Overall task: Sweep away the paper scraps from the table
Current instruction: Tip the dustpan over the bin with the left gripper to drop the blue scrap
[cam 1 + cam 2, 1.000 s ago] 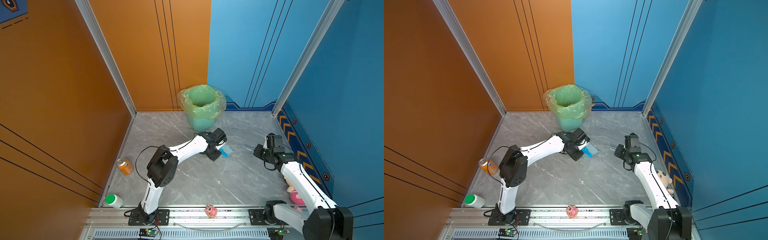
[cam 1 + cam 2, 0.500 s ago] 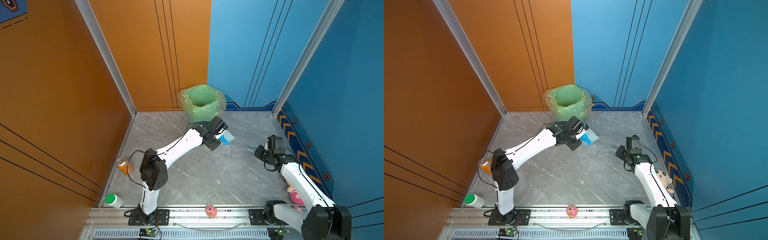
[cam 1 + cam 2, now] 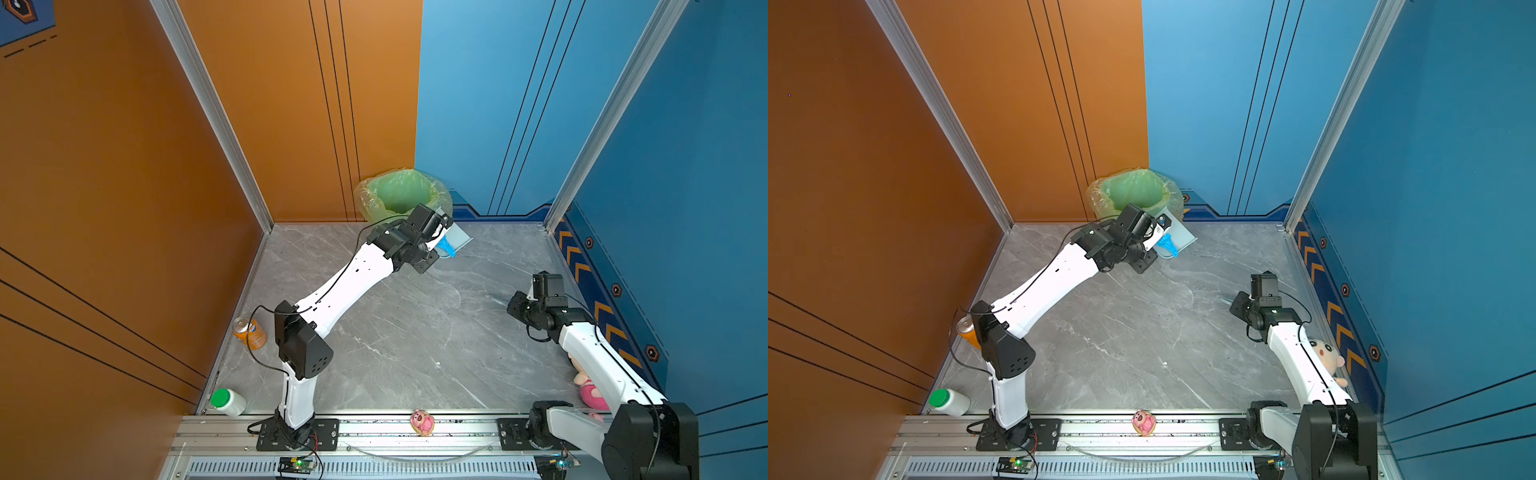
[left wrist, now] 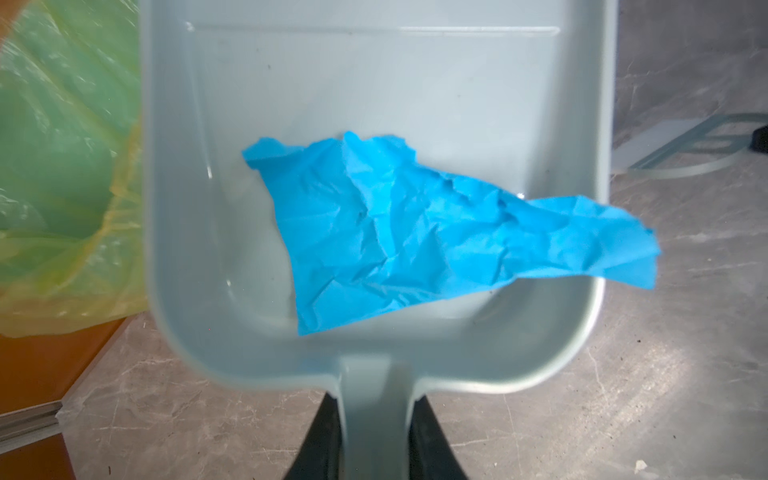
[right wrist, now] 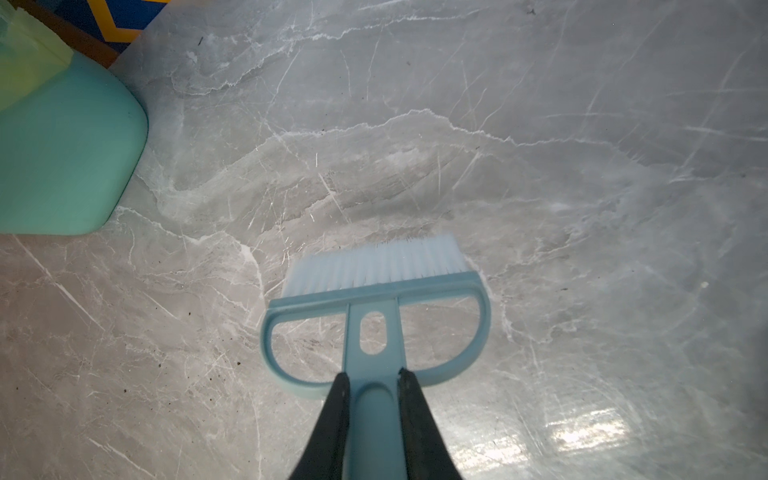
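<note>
Left gripper (image 4: pixel 374 436), clamped on the dustpan (image 4: pixel 374 83), holds a blue paper scrap (image 4: pixel 415 232) just beside the bin (image 3: pixel 401 193) at the far edge of the surface (image 3: pixel 395 332); right gripper (image 5: pixel 370 399) clamps the brush (image 5: pixel 374 291).

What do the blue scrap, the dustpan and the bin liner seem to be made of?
Blue scrap: paper, matte, sharply creased.
Dustpan: probably moulded plastic, smooth pale grey-blue, soft sheen.
Bin liner: thin plastic film, translucent green, wrinkled and glossy.

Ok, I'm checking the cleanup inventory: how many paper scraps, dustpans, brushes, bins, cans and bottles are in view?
paper scrap: 1
dustpan: 1
brush: 1
bin: 1
can: 1
bottle: 1
Total: 6
</note>
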`<action>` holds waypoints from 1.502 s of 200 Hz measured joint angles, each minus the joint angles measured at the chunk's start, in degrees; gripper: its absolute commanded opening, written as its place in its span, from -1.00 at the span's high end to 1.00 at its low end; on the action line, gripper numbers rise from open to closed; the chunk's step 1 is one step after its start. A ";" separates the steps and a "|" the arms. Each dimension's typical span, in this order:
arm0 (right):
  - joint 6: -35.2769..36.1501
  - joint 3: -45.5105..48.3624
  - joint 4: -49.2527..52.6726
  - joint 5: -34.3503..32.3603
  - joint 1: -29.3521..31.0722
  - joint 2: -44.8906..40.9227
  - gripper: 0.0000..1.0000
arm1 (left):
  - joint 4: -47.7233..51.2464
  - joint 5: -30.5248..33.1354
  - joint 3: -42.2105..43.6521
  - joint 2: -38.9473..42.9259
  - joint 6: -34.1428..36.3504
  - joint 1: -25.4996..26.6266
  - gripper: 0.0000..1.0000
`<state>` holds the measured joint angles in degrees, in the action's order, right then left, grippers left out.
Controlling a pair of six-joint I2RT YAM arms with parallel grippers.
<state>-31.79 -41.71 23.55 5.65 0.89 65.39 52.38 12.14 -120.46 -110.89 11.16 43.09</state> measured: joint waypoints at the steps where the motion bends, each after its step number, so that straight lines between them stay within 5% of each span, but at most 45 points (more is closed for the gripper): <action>1: 0.00 0.02 -0.07 0.02 -0.02 0.00 1.00 | 0.00 0.02 -0.09 0.00 0.00 0.00 1.00; 77: 0.00 1.66 -1.90 1.51 -0.15 0.07 1.00 | 0.17 5.03 -11.47 -1.05 5.68 -2.64 1.00; 173: -0.02 1.84 -3.23 2.43 -0.15 1.99 1.00 | 0.13 9.99 -30.10 -13.53 10.54 -9.77 1.00; 244: -0.79 1.84 -4.04 3.32 -0.15 3.04 1.00 | -7.02 13.57 -30.40 -14.53 12.35 -16.22 1.00; 300: -1.73 1.84 -4.31 3.37 0.11 3.21 1.00 | -21.46 21.62 -28.83 -19.02 23.34 -17.57 1.00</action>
<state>-33.52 -39.88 19.25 9.02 0.99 68.60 30.92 33.76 -149.29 -129.91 34.50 25.52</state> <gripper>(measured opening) 0.194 0.222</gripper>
